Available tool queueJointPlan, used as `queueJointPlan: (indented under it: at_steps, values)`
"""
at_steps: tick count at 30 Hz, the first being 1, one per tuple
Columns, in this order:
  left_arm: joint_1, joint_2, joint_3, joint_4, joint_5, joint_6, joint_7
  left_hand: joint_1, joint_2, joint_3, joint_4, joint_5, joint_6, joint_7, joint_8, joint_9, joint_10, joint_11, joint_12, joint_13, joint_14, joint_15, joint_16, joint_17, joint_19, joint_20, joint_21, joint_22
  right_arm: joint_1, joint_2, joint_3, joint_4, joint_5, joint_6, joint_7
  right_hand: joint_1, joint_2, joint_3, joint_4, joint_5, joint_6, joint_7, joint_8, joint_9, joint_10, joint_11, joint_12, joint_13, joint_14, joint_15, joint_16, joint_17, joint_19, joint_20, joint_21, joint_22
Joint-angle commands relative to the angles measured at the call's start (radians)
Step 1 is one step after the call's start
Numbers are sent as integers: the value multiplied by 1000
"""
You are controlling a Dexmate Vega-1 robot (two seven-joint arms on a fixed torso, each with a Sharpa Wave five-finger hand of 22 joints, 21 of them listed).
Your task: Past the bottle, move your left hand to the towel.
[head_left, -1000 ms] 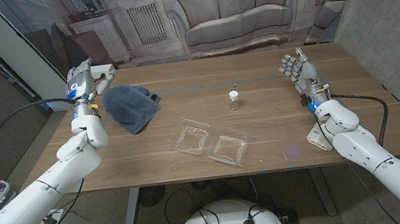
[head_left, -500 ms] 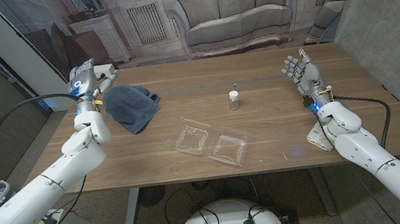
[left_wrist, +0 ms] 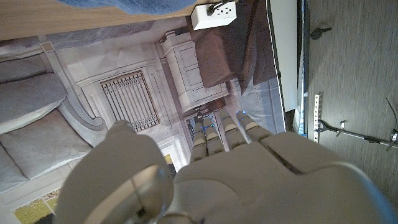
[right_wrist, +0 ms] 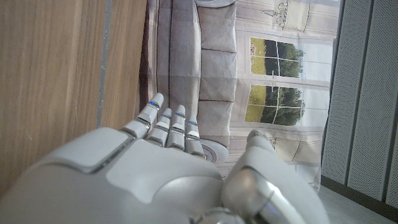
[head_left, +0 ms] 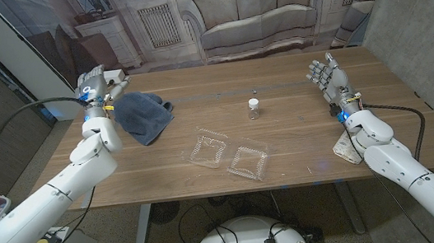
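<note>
Nearly there: left hand beside the towel

Seen from the head camera, the left hand (head_left: 95, 85) is raised at the table's far left corner, fingers apart and holding nothing, just beside the crumpled blue towel (head_left: 142, 116). Whether it touches the cloth cannot be told. The small bottle (head_left: 254, 108) stands upright mid-table, well apart from both hands. A clear plastic container (head_left: 228, 155) lies open nearer the robot. The right hand (head_left: 327, 75) is likewise open and empty at the far right.

Risk looks low for the bottle; the likelier slip is the hand overshooting the table's edge (head_left: 76, 122) or dragging the towel. The left wrist view catches only a strip of towel (left_wrist: 124, 6).
</note>
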Motion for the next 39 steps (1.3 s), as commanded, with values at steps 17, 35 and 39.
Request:
queueJointPlan:
  at_steps: [17, 35, 39]
  values:
    - [-117, -26, 66, 100, -63, 20, -62, 13, -6, -11, -1, 12, 6, -3, -5, 5, 1, -6, -5, 3, -5, -34, -1, 2, -5, -45, -5, 2, -5, -1, -5, -20, -12, 0, -12, -2, 3, -7, 0, 4, 8, -2, 6, 3, 9, -1, 4, 2, 13, 0, -3, 2, 13, -7, -12, 2]
    - [-193, -60, 132, 202, -72, -9, -87, 18, -5, -16, -2, 16, 10, -5, -4, 5, 4, -7, -5, 3, -5, -36, -1, 3, -6, -45, -6, 2, -6, -1, -6, -15, -12, 1, -10, -2, 4, -8, -1, 4, 9, -1, 6, 3, 8, -3, 2, 2, 14, 1, -4, 2, 16, -8, -18, 2]
    - [-206, -69, 145, 217, -70, -13, -87, 18, -5, -17, -2, 17, 10, -5, -4, 5, 5, -8, -4, 3, -5, -36, -1, 3, -5, -45, -6, 2, -6, 1, -5, -12, -10, 1, -10, -2, 4, -8, -1, 4, 10, -1, 6, 3, 8, -3, 2, 2, 15, 2, -4, 2, 16, -8, -19, 2]
